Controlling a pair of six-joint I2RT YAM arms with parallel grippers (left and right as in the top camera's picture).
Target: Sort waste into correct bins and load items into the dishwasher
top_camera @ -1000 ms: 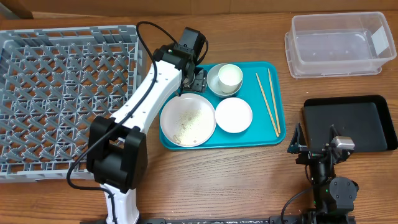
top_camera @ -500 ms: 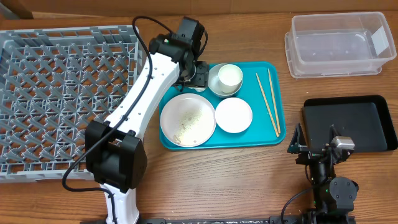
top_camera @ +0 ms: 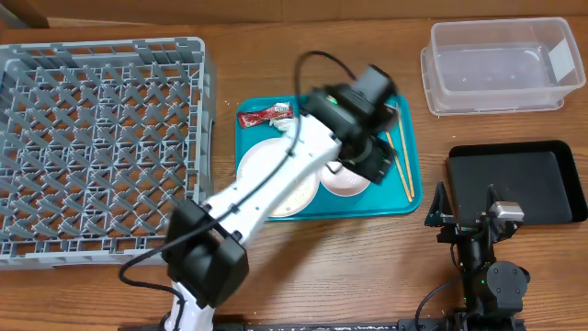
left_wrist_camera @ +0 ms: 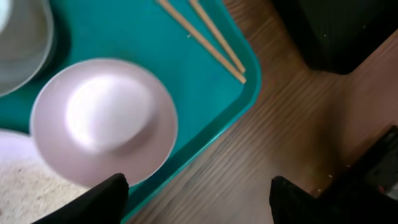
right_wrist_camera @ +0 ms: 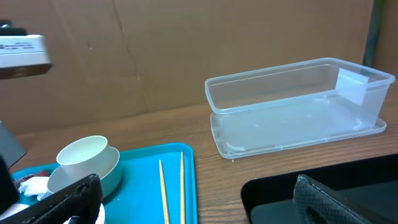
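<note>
Left gripper (left_wrist_camera: 198, 186), spread and empty, hovers over the small white plate (left_wrist_camera: 106, 121) on the teal tray (left_wrist_camera: 205, 81), likely to lift it.

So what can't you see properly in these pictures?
Overhead: the left arm hides the bowl and cup, plus the middle of the rice plate.
Left wrist: the black tray is blurred and cut off by the top edge. The bowl is cut off at the corner.
Right wrist: a finger covers the left end of the teal tray.
</note>
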